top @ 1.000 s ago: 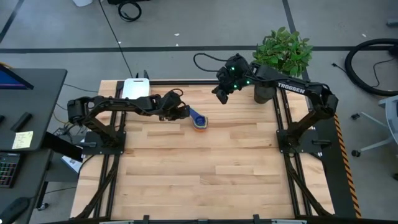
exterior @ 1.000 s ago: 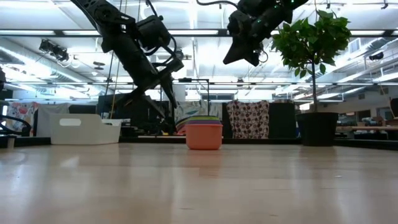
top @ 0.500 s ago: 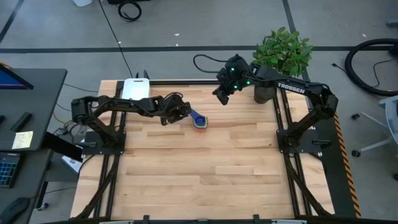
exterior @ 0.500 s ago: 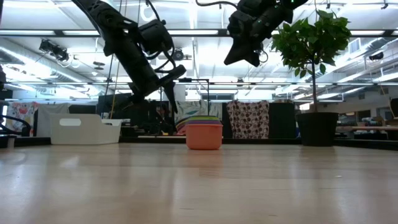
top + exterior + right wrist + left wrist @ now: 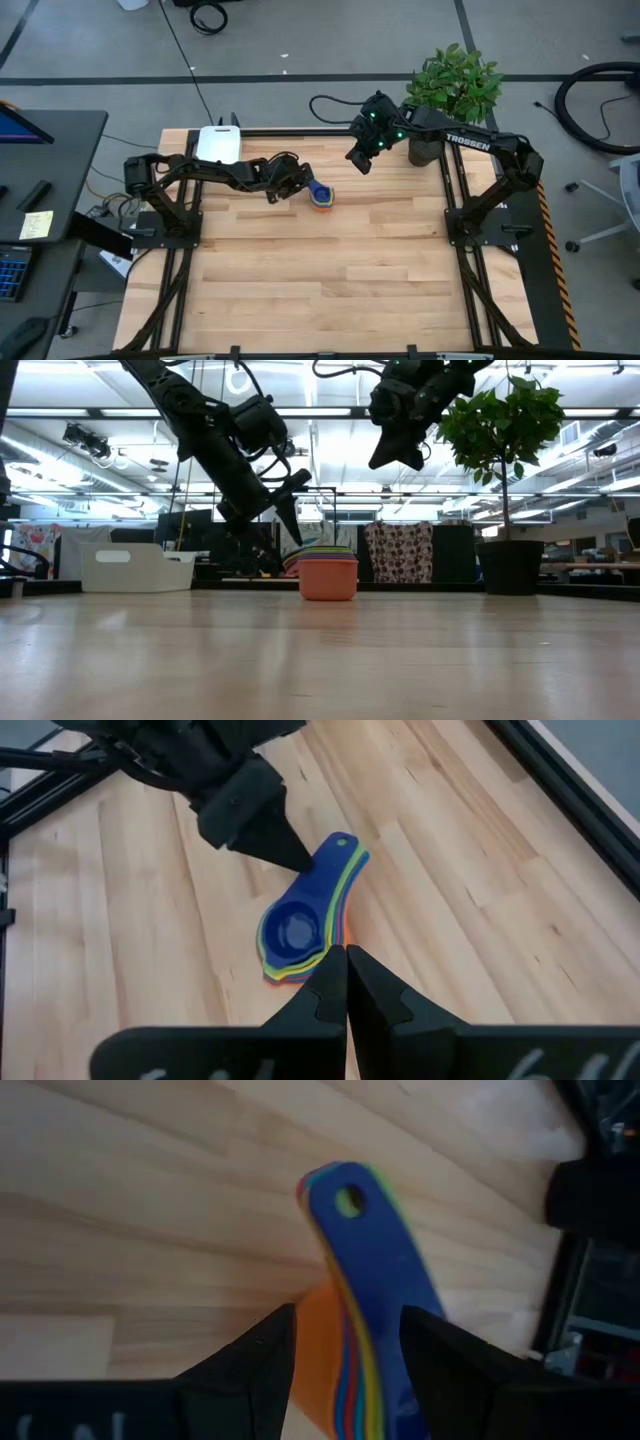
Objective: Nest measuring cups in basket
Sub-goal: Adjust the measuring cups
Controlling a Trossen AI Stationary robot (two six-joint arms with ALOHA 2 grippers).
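Moved closer, left claw (image 5: 300, 186) now straddles the stacked cups' (image 5: 321, 196) handles, fingers spread; right claw (image 5: 358, 160) hovers clenched above the counter (image 5: 340, 270).

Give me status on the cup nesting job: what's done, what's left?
Done: the coloured plastic measuring cups sit nested in one stack on the wooden table, dark blue on top. In hand: the left claw, open, straddles the stacked handles without gripping them yet. The right claw hangs shut above the table's far side. Left: grip the stack and put it in the white rectangular plastic basket.
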